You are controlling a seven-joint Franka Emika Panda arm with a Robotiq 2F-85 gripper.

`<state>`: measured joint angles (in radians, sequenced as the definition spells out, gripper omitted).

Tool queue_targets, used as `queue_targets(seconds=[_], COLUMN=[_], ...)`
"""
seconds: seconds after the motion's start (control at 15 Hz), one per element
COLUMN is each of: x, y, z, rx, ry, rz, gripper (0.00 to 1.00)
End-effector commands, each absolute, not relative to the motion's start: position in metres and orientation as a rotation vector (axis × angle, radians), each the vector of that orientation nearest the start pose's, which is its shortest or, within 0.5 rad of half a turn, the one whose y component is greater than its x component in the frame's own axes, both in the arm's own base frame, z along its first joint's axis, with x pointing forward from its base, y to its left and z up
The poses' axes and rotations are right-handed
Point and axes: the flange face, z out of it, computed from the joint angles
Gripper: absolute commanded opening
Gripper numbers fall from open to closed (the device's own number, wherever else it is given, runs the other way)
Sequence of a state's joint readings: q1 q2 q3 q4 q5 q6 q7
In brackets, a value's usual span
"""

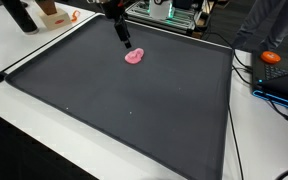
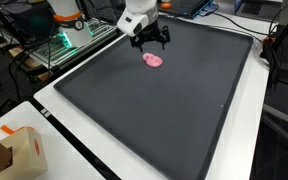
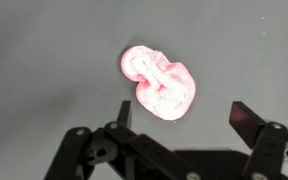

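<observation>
- pink lump (image 3: 157, 82): soft-looking, crumpled, maybe cloth or putty, can't tell which. Lies flat on the dark mat (image 1: 134, 120), in the far part of it in both exterior views (image 1: 135, 57) (image 2: 153, 60), well apart from the mat edges.
- long axis: in the wrist view it runs diagonally, upper left to lower right, oblique to the line between the two fingers.
- gripper (image 3: 183, 112): jaws spread wide, nothing between the pads, no contact visible. It hangs just above the lump (image 1: 127, 42) (image 2: 151, 42).
- key relation: the lump sits under and slightly ahead of the fingertips. In the wrist view only its lower end falls between the fingers, nearer the finger at picture left; most of it lies beyond the fingertip line.
- height gap: the exterior views show the fingertips close over the lump, apart from it.
- around: the mat covers most of a white table (image 1: 14, 55).
- an orange object (image 1: 272, 57) and a cardboard box (image 2: 19, 150) sit off the mat, well away.
</observation>
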<state>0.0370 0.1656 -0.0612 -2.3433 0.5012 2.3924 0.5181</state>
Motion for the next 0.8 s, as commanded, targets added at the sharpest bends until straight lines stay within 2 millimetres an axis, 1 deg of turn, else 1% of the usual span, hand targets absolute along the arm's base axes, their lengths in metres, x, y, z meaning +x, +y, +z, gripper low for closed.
queue_targets(seconds=[0.0,0.33,0.4,0.53,0.73], x=[0.508,0.517,0.519,0.521,0.521], y=[0.005,0.021,0.017,0.021,0.021], z=[0.277,0.302,0.293,0.300,0.300], rx=[-2.688,-2.798,-2.757,-2.774,-2.778], ry=[1.167,1.019,1.052,1.026,1.022], rz=[0.257,0.247,0.237,0.229,0.227], gripper=[1.00,1.00,1.00,1.00,1.00])
